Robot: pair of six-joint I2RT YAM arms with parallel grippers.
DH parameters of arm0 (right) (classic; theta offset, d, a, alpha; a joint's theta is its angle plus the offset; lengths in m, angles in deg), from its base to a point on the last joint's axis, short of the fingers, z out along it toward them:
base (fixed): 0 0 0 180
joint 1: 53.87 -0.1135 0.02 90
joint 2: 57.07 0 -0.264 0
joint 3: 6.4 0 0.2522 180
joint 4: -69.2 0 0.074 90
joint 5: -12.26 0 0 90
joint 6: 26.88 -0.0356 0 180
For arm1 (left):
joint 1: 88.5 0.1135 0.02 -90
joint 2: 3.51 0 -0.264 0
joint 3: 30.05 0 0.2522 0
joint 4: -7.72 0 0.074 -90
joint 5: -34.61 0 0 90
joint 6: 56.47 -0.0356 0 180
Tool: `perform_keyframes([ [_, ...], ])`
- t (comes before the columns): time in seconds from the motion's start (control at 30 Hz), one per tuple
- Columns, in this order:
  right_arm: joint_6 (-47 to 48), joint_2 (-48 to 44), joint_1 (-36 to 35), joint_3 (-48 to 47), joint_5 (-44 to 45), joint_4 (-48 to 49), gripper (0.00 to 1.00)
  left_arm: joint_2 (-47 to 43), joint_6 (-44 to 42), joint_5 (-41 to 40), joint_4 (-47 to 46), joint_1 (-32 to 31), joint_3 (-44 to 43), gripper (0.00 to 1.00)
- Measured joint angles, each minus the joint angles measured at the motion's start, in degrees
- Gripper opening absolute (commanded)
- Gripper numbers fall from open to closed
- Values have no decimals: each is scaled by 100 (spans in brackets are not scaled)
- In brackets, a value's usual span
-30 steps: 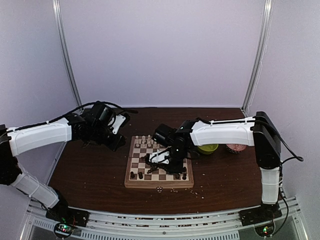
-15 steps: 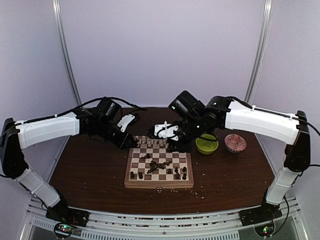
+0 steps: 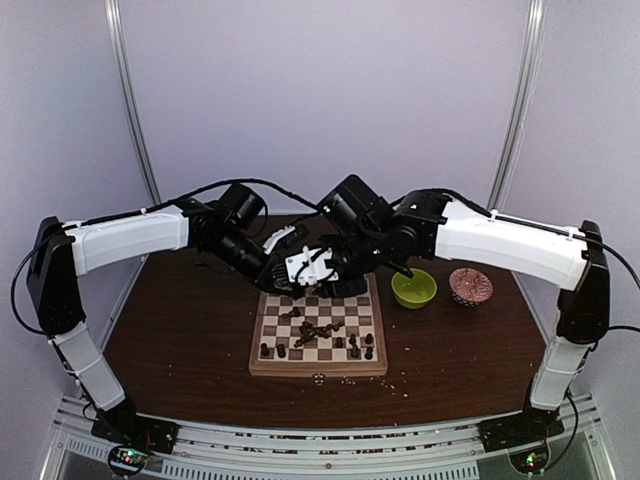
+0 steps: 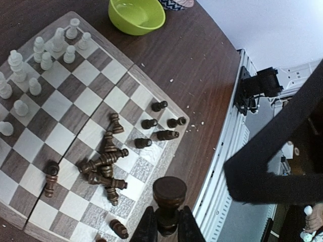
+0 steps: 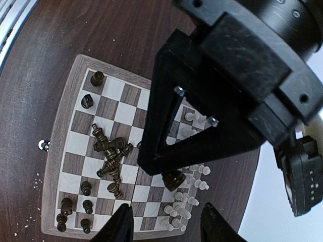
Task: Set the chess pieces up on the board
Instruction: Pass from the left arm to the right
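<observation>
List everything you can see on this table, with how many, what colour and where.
board: one, cream and dark brown checks, tan rim, centre of table.
white chess pieces: cluster, count unclear, cream-white, standing at the board's far end.
dark chess pieces: several, dark brown, toppled heap mid-board, others upright in near rows.
held piece: one, dark brown, clamped above the board.
green bowl: one, lime green, right of the board.
patterned bowl: one, red, right of the green bowl.
crumbs: scattered, pale, in front of the board.
left gripper: one, black, shut on the held piece.
right gripper: one, black, open, over the board.
</observation>
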Motion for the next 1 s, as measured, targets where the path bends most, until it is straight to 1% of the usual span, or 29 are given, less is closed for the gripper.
perform_keyframes([
  [0.2, 487, 186, -120, -59, 96, -15, 47, 76, 2, 586, 210, 0, -44, 9],
  [0.33, 693, 225, -184, -98, 149, -33, 45, 120, 0, 863, 295, 0, -96, 9],
  [0.53, 957, 334, -299, -155, 227, -74, 35, 151, -2, 1113, 352, 0, -98, 9],
  [0.63, 1064, 385, -334, -155, 317, -131, 33, 160, -2, 1189, 413, 0, -98, 9],
  [0.8, 1209, 402, -372, -144, 452, -149, 21, 216, -2, 1300, 435, 0, -98, 9],
  [0.9, 1274, 402, -385, -111, 546, -153, 15, 256, -4, 1355, 446, 0, -98, 14],
  [1.0, 1259, 402, -396, -48, 614, -105, 12, 299, -50, 1340, 476, 0, -114, 20],
])
